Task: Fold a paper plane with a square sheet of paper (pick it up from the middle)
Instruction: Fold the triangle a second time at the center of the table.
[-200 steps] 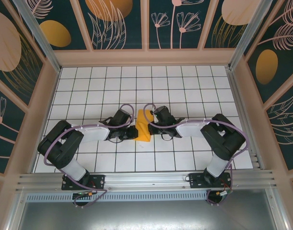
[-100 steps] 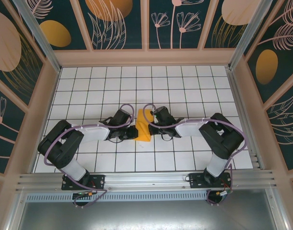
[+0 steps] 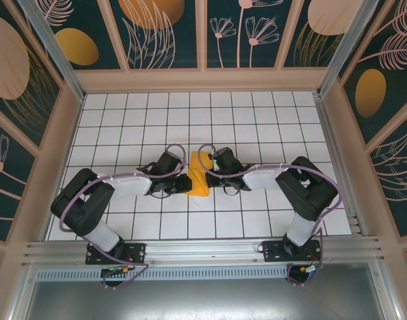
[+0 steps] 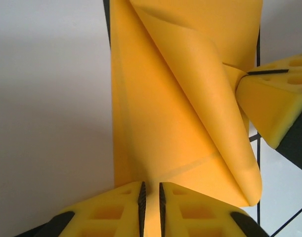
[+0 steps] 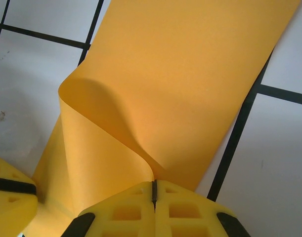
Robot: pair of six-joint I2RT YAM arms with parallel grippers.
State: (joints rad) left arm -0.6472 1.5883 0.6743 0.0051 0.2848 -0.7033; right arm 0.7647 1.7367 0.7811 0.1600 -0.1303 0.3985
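At 6 o'clock of the top view we see the left arm [image 3: 90,203] and the right arm [image 3: 306,193] bolted at the metal rail [image 3: 203,252]. Both reach inward over the white tiled tabletop [image 3: 256,120]. They meet a little to the 6 o'clock side of the tabletop's middle. There lies the square sheet of paper [image 3: 198,176], folded to a narrow orange-yellow shape that runs from 12 to 6 o'clock. The left tool [image 3: 186,177] is at the paper's 9 o'clock edge and the right tool [image 3: 210,175] is at its 3 o'clock edge.

In the left wrist view the yellow pads [image 4: 190,207] of the left tool stand a thin slit apart. The paper's edge goes into this slit, and we cannot tell if they press it. An upper layer of the paper curls up toward 3 o'clock, where a pad of the right tool touches it. In the right wrist view the right tool is clenched, and its pads [image 5: 185,207] meet on a raised curl of the sheet.

Beyond the paper, at 12 o'clock, the tabletop ends at the painted walls [image 3: 163,33].
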